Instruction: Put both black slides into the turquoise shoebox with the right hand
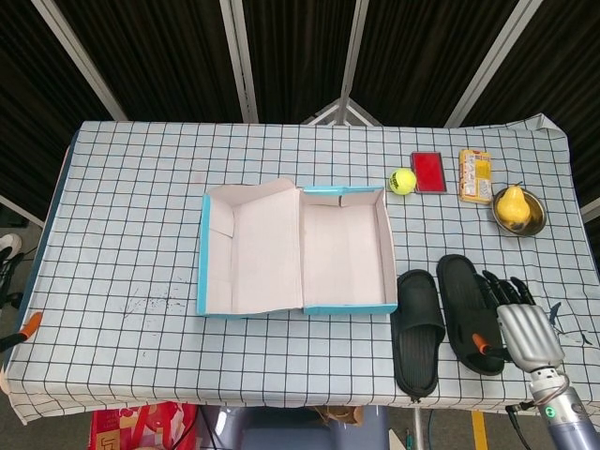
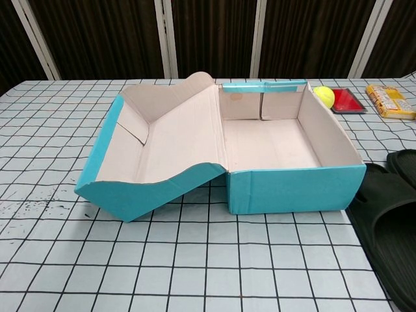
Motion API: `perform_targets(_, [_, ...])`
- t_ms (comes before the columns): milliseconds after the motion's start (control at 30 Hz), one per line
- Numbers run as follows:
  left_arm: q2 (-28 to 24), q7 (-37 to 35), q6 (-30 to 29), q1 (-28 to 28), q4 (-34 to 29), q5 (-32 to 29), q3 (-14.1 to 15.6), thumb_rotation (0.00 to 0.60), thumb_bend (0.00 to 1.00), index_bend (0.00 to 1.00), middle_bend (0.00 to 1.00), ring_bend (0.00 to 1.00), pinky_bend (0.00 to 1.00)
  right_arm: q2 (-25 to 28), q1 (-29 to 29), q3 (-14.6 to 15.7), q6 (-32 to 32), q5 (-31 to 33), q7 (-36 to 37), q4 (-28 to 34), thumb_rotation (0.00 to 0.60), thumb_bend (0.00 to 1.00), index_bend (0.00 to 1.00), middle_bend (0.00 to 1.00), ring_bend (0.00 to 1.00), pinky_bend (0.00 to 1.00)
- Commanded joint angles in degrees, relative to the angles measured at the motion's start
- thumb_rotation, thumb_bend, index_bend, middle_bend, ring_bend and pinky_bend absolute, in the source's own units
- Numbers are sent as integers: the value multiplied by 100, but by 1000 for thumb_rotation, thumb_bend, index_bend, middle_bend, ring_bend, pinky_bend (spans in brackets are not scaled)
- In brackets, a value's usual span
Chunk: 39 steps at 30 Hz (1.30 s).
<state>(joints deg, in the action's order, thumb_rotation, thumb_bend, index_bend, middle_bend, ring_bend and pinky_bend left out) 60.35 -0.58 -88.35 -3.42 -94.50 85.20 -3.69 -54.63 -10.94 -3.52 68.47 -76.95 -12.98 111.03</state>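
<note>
Right hand (image 1: 521,319), metal-backed with dark fingers spread and empty, overlaps the outer rubbery black slide (image 1: 466,309); the matte cardboard turquoise shoebox (image 1: 296,260) lies open.

right hand (image 1: 523,323): silver metal back, black fingers, orange thumb accent.

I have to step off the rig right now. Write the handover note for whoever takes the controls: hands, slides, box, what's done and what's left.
Right hand: open, fingers spread, at the right edge of the right-hand slide; the fingers overlap its edge in the head view, no grip visible.
Left hand: only a fingertip in view, at the table's left edge.
Slides: both lie side by side on the table, right of the shoebox; the left-hand slide sits nearest the box.
Shoebox: open and empty, lid folded out flat to its left.
Done: nothing is in the box yet.
Left: grip each slide with the right hand and put it in the box.
</note>
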Motion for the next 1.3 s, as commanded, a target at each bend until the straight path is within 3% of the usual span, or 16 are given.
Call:
perform_targets(33, [27,-137,-126,23,89,62,-37,600,346,0,0,0,0,261,-461,-86,-601,726,-835,649,600,290,24,65,114,60])
perform_targets(300, [-18,-272,-165,91,109,-123,-101,600,346,0,0,0,0,240,-964,-36,-1004,1653,-1794,1194,600,289,24,60,114,60])
perform_targets(500, [-5,-200,-118,66,90,-120,-99,600,346,0,0,0,0,49,-1390,-95,-1247,2318,-2059,1371,600,290,23,60,114,61])
perform_targets(933, [-3,-145,-44,35,89,-194,-132,600,346,0,0,0,0,-704,-2387,-170,-1419,3934,-2351,672,600,290,24,61,114,61])
perform_targets(1300, [22,-95,-54,31,117,-188,-142,600,346,0,0,0,0,-1057,-2756,-2,-1516,4533,-2308,175,600,289,24,60,114,60])
